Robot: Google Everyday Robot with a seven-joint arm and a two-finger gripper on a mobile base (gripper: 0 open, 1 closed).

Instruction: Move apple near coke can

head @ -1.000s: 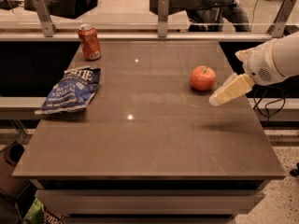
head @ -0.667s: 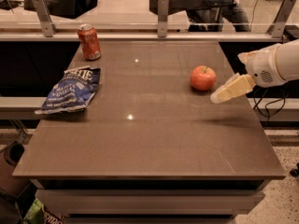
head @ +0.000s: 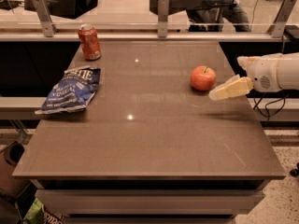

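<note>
Almost no change: pincer (head: pixel 229 88) still just right of apple (head: pixel 203 78), spread wide; carrying toward far-left coke can (head: pixel 89 42) not begun.

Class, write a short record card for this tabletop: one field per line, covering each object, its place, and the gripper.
table: brown flat top, three things on it
apple: picture's right, stem up
coke can: far left corner, upright
chip bag: blue, lying flat by the left edge, nearer than the can
gripper: beside the apple on the picture's right, not around it
apple to can: far apart, across the table
</note>
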